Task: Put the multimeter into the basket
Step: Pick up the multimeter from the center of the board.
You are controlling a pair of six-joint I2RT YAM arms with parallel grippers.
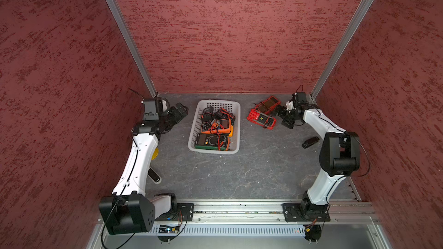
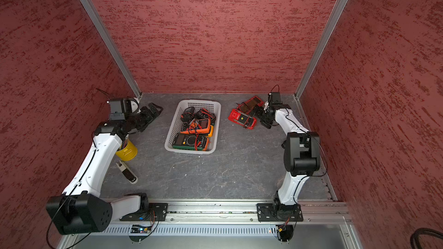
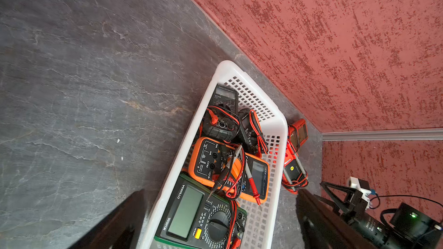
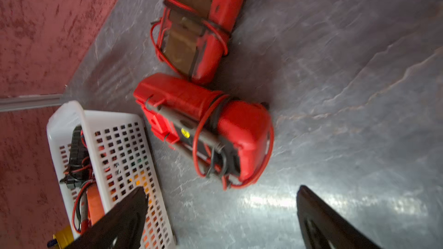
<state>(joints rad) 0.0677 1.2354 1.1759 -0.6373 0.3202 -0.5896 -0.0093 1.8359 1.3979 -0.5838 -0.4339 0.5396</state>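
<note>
The white perforated basket (image 1: 194, 125) (image 2: 173, 125) stands mid-table at the back and holds several multimeters: a green one (image 1: 210, 141) (image 3: 189, 211), an orange one (image 1: 219, 125) and black ones. Two red multimeters wrapped in their leads lie on the table to its right, one nearer (image 1: 261, 118) (image 2: 241, 117) (image 4: 203, 120) and one behind it (image 1: 269, 103) (image 4: 203, 25). My right gripper (image 1: 281, 117) (image 4: 221, 188) is open just beside the nearer red multimeter, with nothing between its fingers. My left gripper (image 1: 181, 110) (image 3: 220, 191) hangs open left of the basket, empty.
A yellow cup (image 2: 127, 150) and a black-and-white stick-shaped device (image 2: 127, 172) lie by the left arm. A small black object (image 1: 310, 142) lies near the right arm. Red walls close the back and sides; a metal rail (image 1: 239, 208) runs along the front.
</note>
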